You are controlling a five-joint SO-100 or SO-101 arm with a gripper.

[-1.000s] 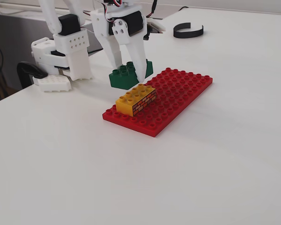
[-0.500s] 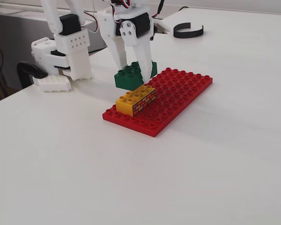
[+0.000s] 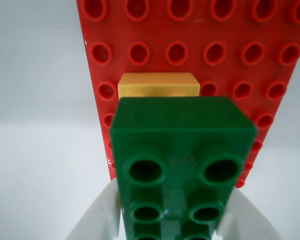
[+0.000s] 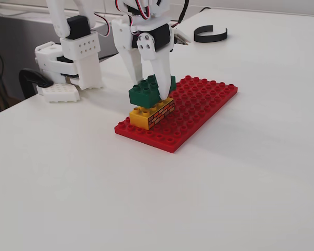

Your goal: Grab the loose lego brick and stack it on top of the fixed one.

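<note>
End effector point(image 4: 151, 93) clamped on green brick point(image 4: 149, 89) just above yellow brick point(image 4: 152, 112) near red baseplate's point(image 4: 199, 104) left corner; contact between bricks indiscernible, yellow brick mostly hidden in wrist view.

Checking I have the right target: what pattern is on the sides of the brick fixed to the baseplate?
An orange-brown brick-wall print on the yellow brick, clearest in the fixed view.

You're looking at a hobby robotics bench or small lab: a plain white counter point(image 4: 225, 183), a white 3D-printed plastic arm point(image 4: 146, 31) with exposed servo wires, a red studded toy baseplate point(image 4: 199, 104), and a black curved band point(image 4: 210, 35) lying behind.
</note>
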